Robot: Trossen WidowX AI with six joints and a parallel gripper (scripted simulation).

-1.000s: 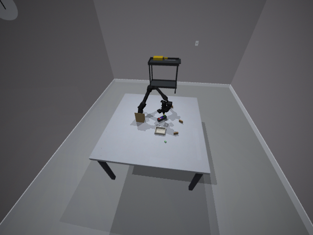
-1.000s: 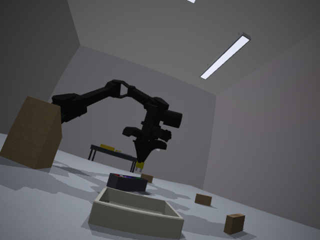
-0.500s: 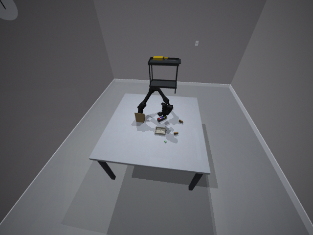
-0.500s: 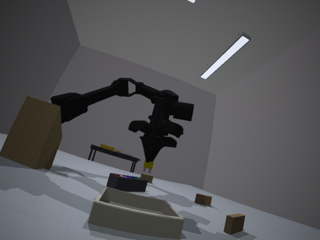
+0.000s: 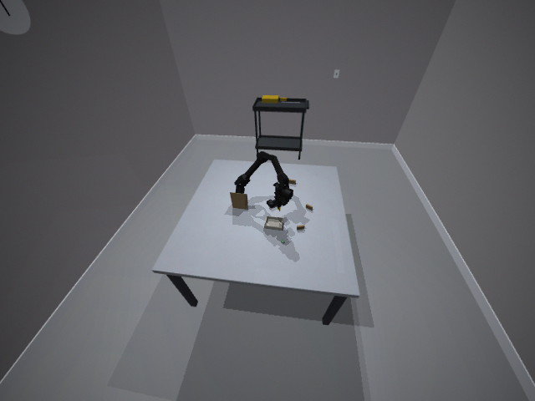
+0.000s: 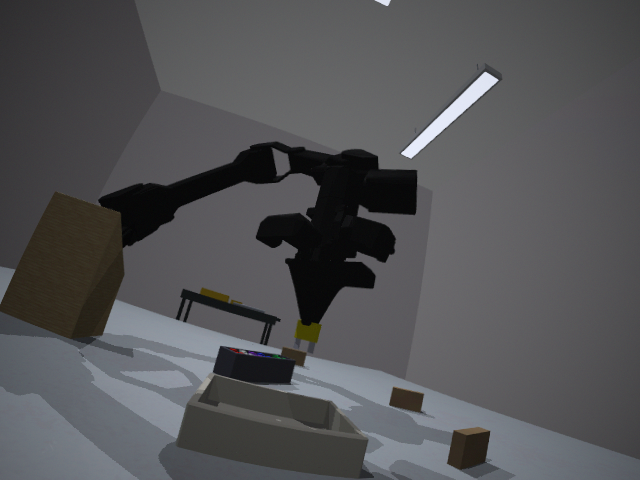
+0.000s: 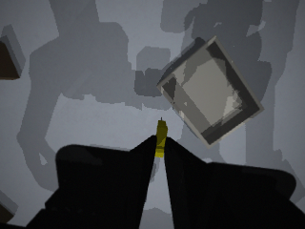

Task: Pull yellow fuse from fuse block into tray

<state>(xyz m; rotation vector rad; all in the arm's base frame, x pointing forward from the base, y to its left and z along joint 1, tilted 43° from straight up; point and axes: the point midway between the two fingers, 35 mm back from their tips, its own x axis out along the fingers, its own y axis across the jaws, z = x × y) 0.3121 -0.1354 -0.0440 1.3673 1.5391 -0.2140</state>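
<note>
My gripper (image 6: 309,322) (image 7: 160,140) is shut on the yellow fuse (image 5: 278,209) (image 6: 308,332) (image 7: 162,128). The fuse hangs upright from the fingertips, its metal prongs pointing down and free of the block. The dark fuse block (image 6: 253,367) stands on the table, lower than the fuse, with red, blue, purple and green tops showing in it; it is hidden in the top view and out of the wrist view. The beige tray (image 5: 273,228) (image 6: 268,439) (image 7: 238,78) stands in front of the block in the exterior view and right of the fuse in the wrist view. The fuse is outside it.
Small wooden blocks (image 5: 309,207) (image 5: 300,226) (image 6: 406,399) (image 6: 467,448) stand right of the tray, another (image 5: 292,181) (image 6: 293,356) farther back. A large wooden block (image 5: 239,200) (image 6: 62,263) stands by the arm's base. A small green thing (image 5: 282,241) lies in front of the tray.
</note>
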